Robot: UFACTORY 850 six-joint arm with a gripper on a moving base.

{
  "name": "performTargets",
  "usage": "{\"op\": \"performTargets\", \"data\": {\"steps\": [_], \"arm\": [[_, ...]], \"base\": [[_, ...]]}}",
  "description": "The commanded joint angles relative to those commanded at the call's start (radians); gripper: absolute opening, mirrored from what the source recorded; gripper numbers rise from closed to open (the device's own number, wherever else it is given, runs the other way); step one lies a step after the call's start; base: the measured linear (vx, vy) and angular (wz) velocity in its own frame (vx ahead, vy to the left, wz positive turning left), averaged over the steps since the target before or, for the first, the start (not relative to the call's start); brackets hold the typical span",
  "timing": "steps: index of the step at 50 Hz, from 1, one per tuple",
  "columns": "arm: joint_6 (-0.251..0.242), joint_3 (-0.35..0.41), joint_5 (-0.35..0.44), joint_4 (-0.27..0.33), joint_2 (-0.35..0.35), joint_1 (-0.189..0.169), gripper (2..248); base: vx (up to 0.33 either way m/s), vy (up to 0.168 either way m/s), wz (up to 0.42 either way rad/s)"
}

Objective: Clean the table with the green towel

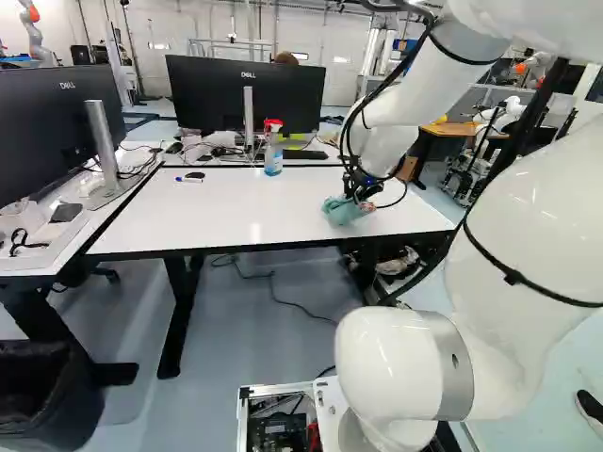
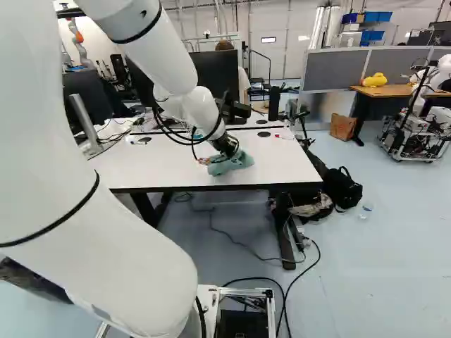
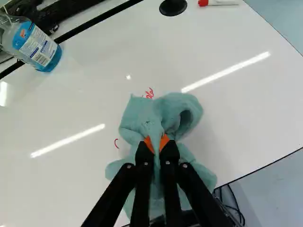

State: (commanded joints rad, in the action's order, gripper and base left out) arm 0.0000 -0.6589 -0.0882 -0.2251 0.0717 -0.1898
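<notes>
Green cloth sits in our grasp: the towel (image 3: pixel 135 116) is pinched between the orange pads (image 3: pixel 164 141) of our gripper (image 2: pixel 227 146), touched from both sides, its folds spreading around the fingertips; it rests crumpled on the white table (image 1: pixel 254 221), toward the right end of the tabletop in the left base view. Red writing (image 3: pixel 149 93) shows on the table just ahead of the towel in our wrist view; a small red curve (image 3: pixel 116 143) lies just beside it. We see a spray bottle (image 1: pixel 273 153) with a red top and blue label standing near the table's far edge, in front of a black monitor (image 1: pixel 221 92); a blue-ended marker (image 1: pixel 188 180) lies to the bottle's left in the left base view. Beyond the towel, we have a round black disc (image 3: pixel 173 5) set in the tabletop, with a red-capped marker (image 3: pixel 218 2) near it; a black bag (image 2: pixel 343 189) sits on the floor beside the table.
</notes>
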Motion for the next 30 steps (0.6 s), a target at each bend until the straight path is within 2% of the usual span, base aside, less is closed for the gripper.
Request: {"op": "performTargets", "data": {"steps": [18, 30], "arm": [[0.000, 0.000, 0.000, 0.000, -0.001, 0.000, 30], [0.000, -0.006, 0.000, 0.000, -0.034, 0.000, 30]], "base": [[0.000, 0.000, 0.000], [0.000, 0.000, 0.000]]}}
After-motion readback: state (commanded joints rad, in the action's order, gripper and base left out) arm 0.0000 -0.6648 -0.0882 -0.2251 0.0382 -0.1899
